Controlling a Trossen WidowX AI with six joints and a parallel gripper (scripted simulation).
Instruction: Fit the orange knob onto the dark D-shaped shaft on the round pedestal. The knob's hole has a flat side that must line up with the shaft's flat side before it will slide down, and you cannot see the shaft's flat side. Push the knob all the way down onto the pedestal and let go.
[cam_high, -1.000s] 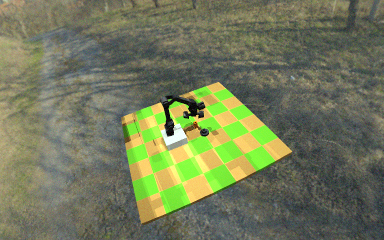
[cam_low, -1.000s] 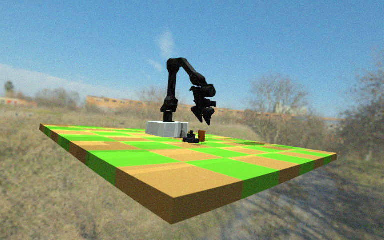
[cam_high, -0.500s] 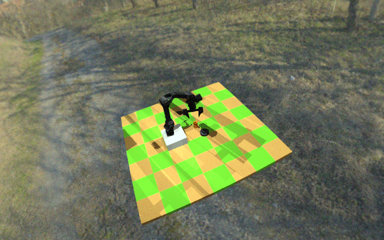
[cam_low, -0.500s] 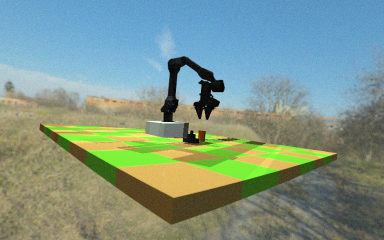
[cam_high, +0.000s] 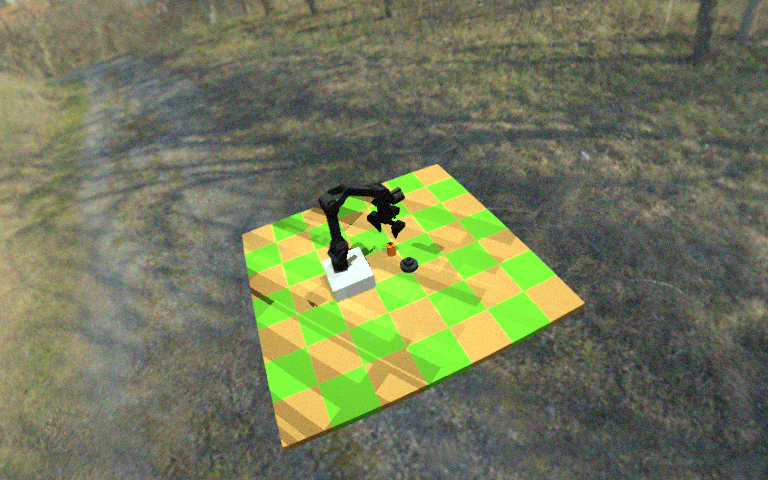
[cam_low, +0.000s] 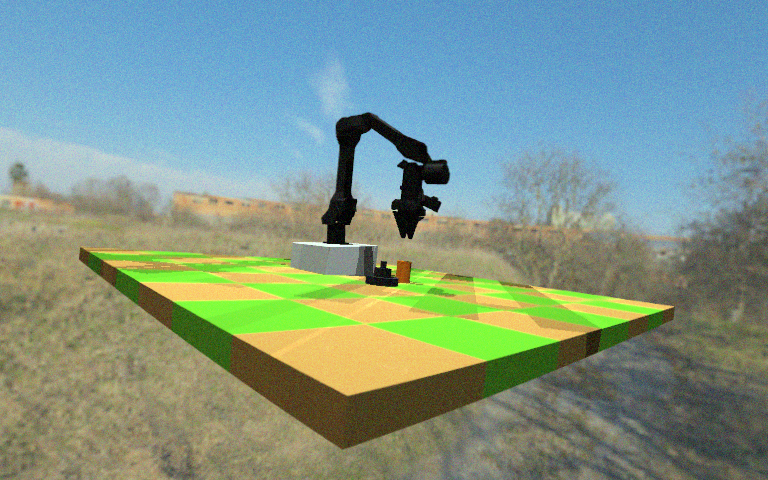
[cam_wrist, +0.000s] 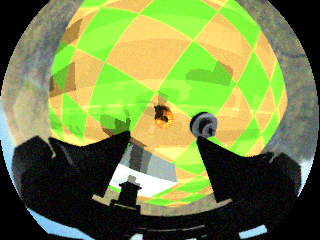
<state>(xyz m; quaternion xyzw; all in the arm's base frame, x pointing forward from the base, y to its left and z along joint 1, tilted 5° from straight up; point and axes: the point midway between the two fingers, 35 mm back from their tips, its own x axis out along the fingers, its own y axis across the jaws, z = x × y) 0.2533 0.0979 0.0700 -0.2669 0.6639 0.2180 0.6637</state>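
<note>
The orange knob stands upright on the checkered table beside the pedestal, with a small gap between them. Its dark hole faces up in the wrist view. The dark round pedestal stands on the table with its short shaft pointing up; the shaft's flat side cannot be made out. My gripper is wide open and empty, pointing down, well above the knob. In the wrist view the knob shows between and beyond the two fingertips, and the pedestal beyond the right fingertip.
The arm's white base block stands on the green and orange checkered table, close to the knob and pedestal. Shadows of the arm fall across the table. The table's outer edges are far from both parts.
</note>
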